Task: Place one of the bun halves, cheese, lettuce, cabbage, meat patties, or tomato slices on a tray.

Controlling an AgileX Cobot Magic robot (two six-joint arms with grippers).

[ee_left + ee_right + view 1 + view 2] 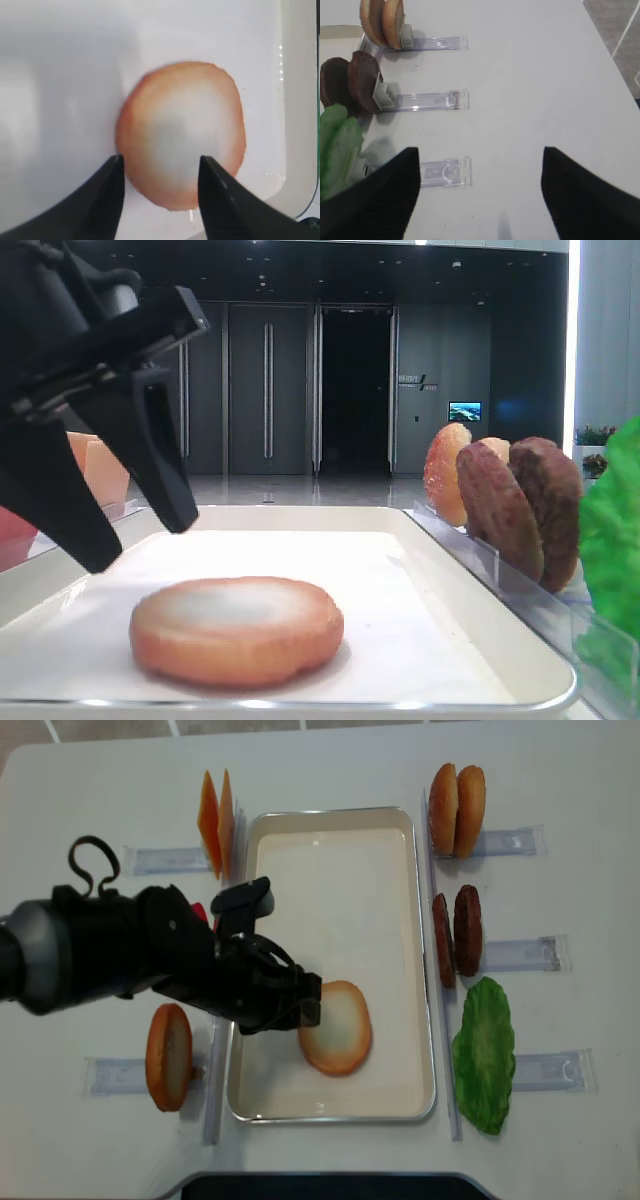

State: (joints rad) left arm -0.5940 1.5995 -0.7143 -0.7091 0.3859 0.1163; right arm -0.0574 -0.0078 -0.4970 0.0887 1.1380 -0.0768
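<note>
Landmark: tray [425, 970], white, on the counter [560, 780].
Bun half [336, 1027]: lay flat, pale face up, inside the tray near its front edge.
Left end effector [305, 1005]: above the tray's left part, just beside the bun half; jaws parted, nothing gripped.
Right end effector [480, 190]: over bare counter right of the tray; fingers spread wide, empty.
Patties [456, 938]: upright in a rack along the tray's right side.
Lettuce [484, 1053]: right of the tray, near its front corner.
Cheese [216, 823]: left of the tray's far end.
</note>
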